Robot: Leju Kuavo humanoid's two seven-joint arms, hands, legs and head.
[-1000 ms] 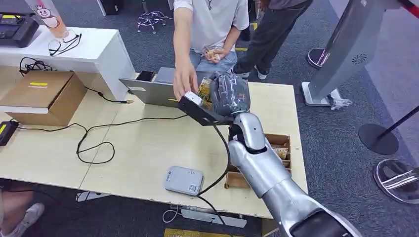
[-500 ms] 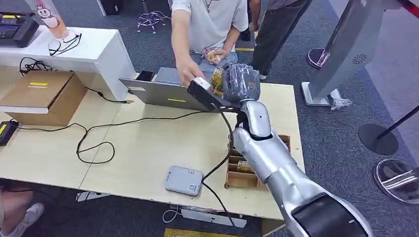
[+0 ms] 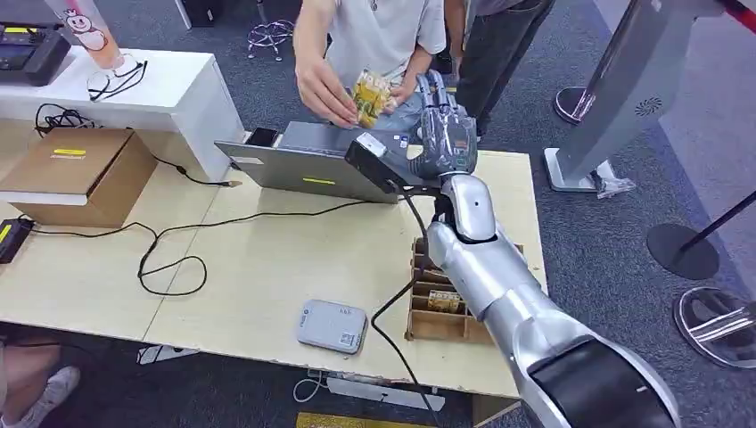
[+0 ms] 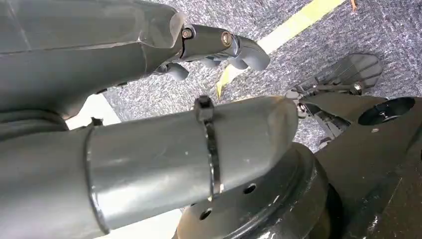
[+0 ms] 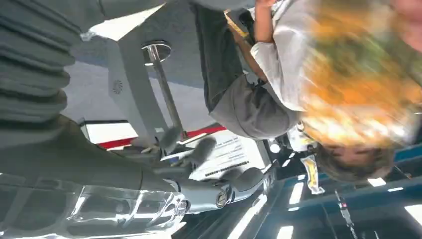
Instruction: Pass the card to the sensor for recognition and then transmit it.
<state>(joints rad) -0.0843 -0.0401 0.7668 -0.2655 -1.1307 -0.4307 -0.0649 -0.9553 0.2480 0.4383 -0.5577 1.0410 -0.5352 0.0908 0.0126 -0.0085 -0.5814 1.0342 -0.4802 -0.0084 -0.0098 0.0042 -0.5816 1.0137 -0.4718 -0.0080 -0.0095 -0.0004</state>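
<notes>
Grey right robot hand (image 3: 446,135) raised, fingers spread, holding nothing, card (image 3: 369,96) in person's hand (image 3: 323,87)

Person's hand (image 3: 321,89) holds card (image 3: 369,95); right hand (image 3: 443,134) empty, just beside.

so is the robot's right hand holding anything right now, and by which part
Nothing. The right hand is raised with its fingers spread and holds nothing. The card is in the person's hand, pinched by one edge, just beside the robot's fingers.
</notes>
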